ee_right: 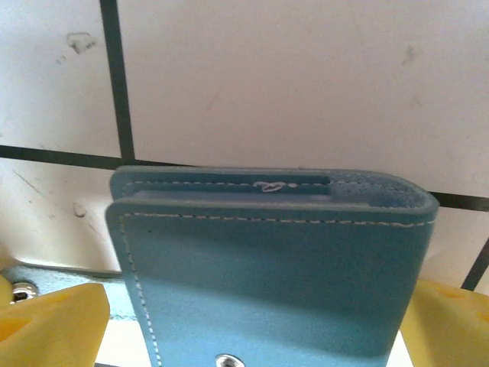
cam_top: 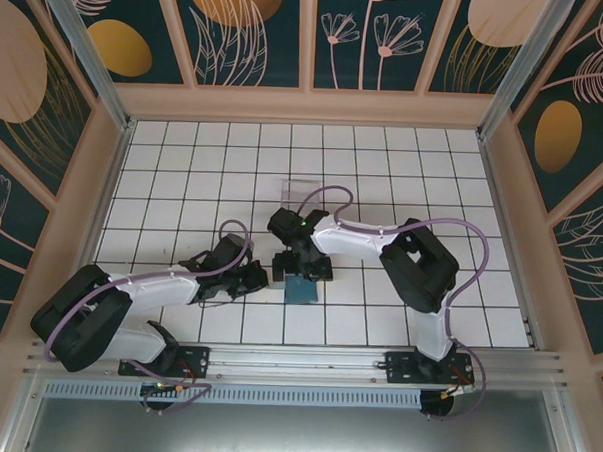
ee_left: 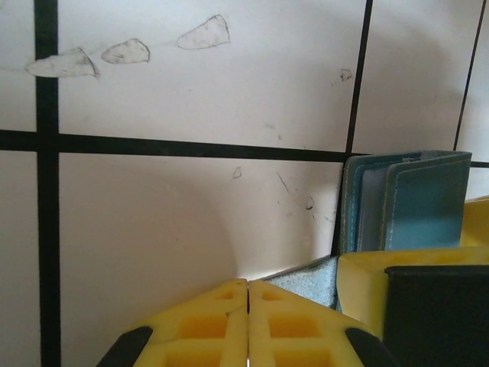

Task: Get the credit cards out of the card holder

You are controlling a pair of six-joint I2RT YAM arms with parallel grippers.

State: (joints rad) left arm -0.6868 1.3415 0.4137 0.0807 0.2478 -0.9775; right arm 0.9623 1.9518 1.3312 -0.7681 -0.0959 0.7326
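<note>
Softness looked like the wallet's (cam_top: 301, 289) chief trait: a thin, light, stitched fold of blue material that would likely bend or slide on the smooth table (cam_top: 184, 161) if pushed from one side. It lay on the table, folded over, with a pale inner layer at its open edge; whether that was the cards I could not tell. The right pincer (cam_top: 303, 269) hung directly over the wallet, jaws spread wide, one yellow pad (ee_right: 46, 325) off each side, gripping nothing. The left pincer (ee_left: 248, 310) sat just left of the wallet, closed with nothing seen between its pads, close to the wallet's strap (ee_left: 306, 279). A clear tray (cam_top: 305, 189) lay beyond the wallet. Cards would probably be stiff, slick and thin, best pinched by an exposed edge while the wallet's lower flap was pinned flat.
</note>
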